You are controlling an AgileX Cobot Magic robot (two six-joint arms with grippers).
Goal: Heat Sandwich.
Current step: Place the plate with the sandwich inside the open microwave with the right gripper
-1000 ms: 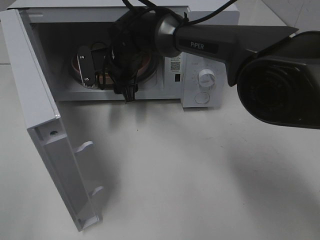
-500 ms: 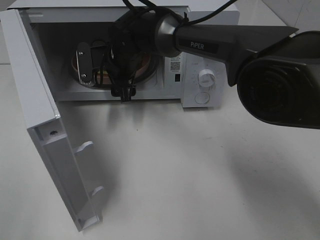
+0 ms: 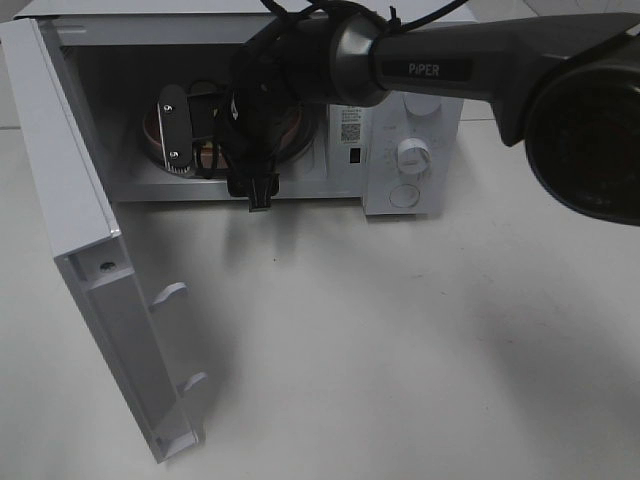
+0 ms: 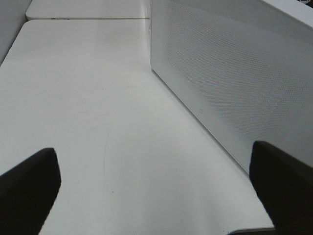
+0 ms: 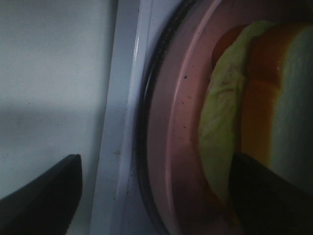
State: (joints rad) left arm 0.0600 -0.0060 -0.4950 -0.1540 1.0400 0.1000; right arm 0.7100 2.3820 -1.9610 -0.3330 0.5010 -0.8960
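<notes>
Lying on a glossy round pink plate (image 5: 181,147), the spongy sandwich (image 5: 254,122) is flanked by the parted right gripper (image 5: 154,196). The left gripper (image 4: 154,191) is held wide.

I see a matt white bench (image 4: 88,98), a smooth, perhaps glazed pink plate (image 5: 181,147), and a soft, matt sandwich (image 5: 254,112).

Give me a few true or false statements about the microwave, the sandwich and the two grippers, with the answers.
1. The microwave door is shut. False: it stands open, swung out to the left.
2. The sandwich lies on the pink plate inside the microwave. True.
3. The left gripper holds the pink plate. False: it is open and empty above the table.
4. The right gripper is inside the microwave, at the plate. True.
</notes>
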